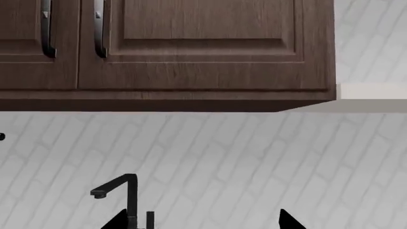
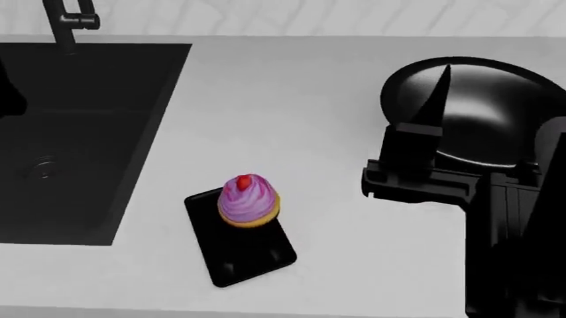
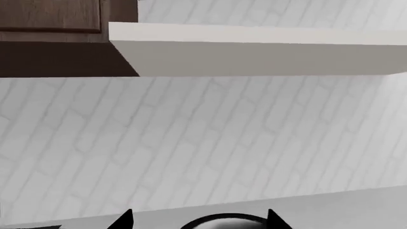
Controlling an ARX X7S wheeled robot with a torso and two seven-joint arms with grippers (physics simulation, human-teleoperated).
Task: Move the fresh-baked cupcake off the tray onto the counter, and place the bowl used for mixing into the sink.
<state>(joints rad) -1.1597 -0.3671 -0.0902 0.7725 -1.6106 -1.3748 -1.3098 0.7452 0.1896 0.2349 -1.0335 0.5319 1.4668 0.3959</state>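
Head view, center, slightly toward 6 o'clock: cupcake (image 2: 248, 199) with pink-purple swirl and red cherry, sitting on the far end of the small black tray (image 2: 240, 240), tray lying angled on the white desk (image 2: 292, 106). At 9 o'clock from the cupcake, well apart: sink (image 2: 79, 132), matte black basin with a round drain, faucet (image 2: 69, 20) rising at its far edge near 11 o'clock. At 2 o'clock from the cupcake: bowl (image 2: 482, 109), large, dark and shiny, resting on the desk near the back wall. Right end effector (image 2: 439, 93) held up short of the bowl at 3 o'clock, one pointed finger (image 2: 434, 98) visible against the bowl's interior; not touching it.

Right wrist view: two dark fingertips spread apart, released, nothing between them, the bowl's rim (image 3: 222, 222) farther ahead, white brick wall beyond.

Left wrist view: left end effector (image 1: 202, 222) with two fingertips apart, released, nothing between them; faucet (image 1: 124, 193) ahead, dark wood wall cabinets (image 1: 165, 47) above.
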